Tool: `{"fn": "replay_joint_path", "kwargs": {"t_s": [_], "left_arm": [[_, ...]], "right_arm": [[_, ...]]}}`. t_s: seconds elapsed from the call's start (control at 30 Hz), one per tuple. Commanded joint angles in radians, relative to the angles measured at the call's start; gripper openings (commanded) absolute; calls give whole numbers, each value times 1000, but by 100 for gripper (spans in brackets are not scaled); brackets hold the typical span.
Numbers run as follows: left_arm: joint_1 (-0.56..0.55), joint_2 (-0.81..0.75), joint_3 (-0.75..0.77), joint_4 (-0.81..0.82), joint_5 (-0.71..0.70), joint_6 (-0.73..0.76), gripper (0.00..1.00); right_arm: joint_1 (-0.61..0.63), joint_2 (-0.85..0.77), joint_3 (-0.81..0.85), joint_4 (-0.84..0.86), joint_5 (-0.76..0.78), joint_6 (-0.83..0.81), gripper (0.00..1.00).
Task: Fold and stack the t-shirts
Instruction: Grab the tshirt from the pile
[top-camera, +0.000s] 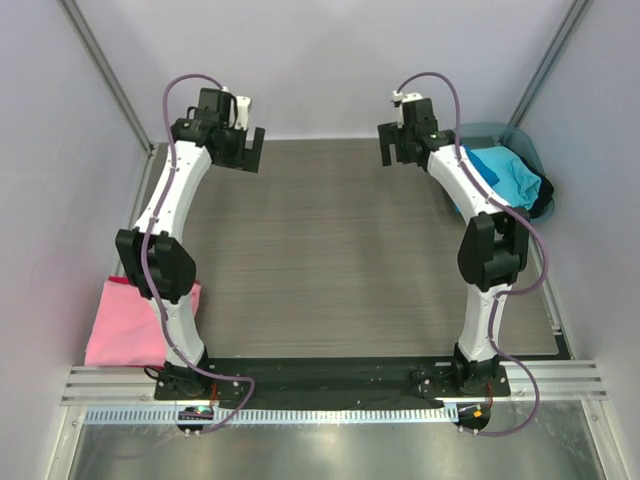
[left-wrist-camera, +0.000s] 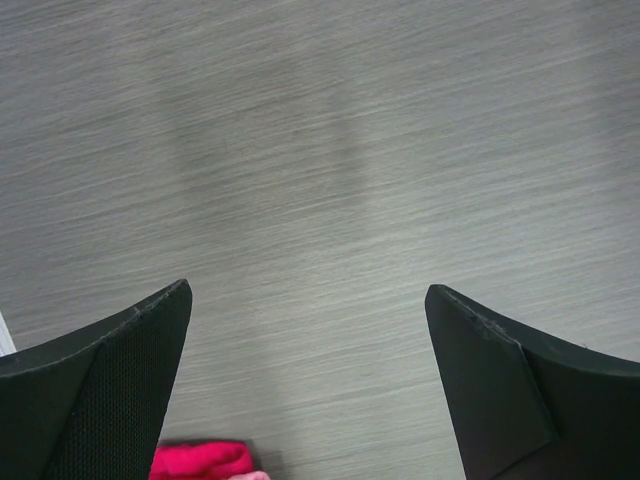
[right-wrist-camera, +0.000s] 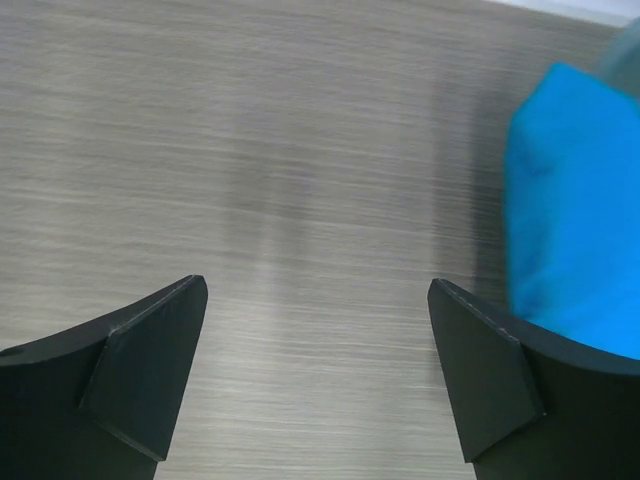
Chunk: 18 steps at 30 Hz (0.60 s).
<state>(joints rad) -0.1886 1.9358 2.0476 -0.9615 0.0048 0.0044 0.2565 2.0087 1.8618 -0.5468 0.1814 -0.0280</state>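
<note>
A folded pink t-shirt (top-camera: 125, 325) lies at the table's left near edge, beside the left arm's base; a strip of it shows at the bottom of the left wrist view (left-wrist-camera: 200, 461). A cyan t-shirt (top-camera: 508, 175) lies bunched in the teal tub (top-camera: 528, 150) at the far right. The deep blue t-shirt is at the tub's left side and shows in the right wrist view. My left gripper (top-camera: 248, 152) is open and empty, raised over the far left of the table. My right gripper (top-camera: 395, 150) is open and empty, raised over the far right, just left of the tub.
The grey wood-grain table top (top-camera: 330, 250) spans the middle. White walls with metal corner posts enclose it. A metal rail (top-camera: 330, 385) runs along the near edge at the arm bases. Something dark (top-camera: 545, 207) lies under the cyan shirt in the tub.
</note>
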Motion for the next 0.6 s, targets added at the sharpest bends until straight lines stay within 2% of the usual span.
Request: {"fn": "replay_joint_path", "kwargs": {"t_s": [0.0,0.07,0.23,0.33,0.43,0.5,0.57], "left_arm": [[-40,-43,13,-45,18,24,100],[-64,-64,-13,-43,18,74,100],[-72,-69,-53,-16,6,58,100],[-71,-70,-73,-48,61,126,100],[-72,-67,-99,-57,83,134,94],[-72,-54,-104,-71,110,140,93],[-71,-49,-112,-68,112,135,92]], "right_arm": [[-75,-79,94,16,69,-75,97],[-134,-76,134,1,33,-113,95],[-244,-77,152,-36,0,-139,92],[-309,-68,148,-62,0,-161,88],[-355,-51,134,-73,-5,-174,85],[-378,-25,137,-84,-22,-176,79],[-387,-8,160,-103,-110,-188,74]]}}
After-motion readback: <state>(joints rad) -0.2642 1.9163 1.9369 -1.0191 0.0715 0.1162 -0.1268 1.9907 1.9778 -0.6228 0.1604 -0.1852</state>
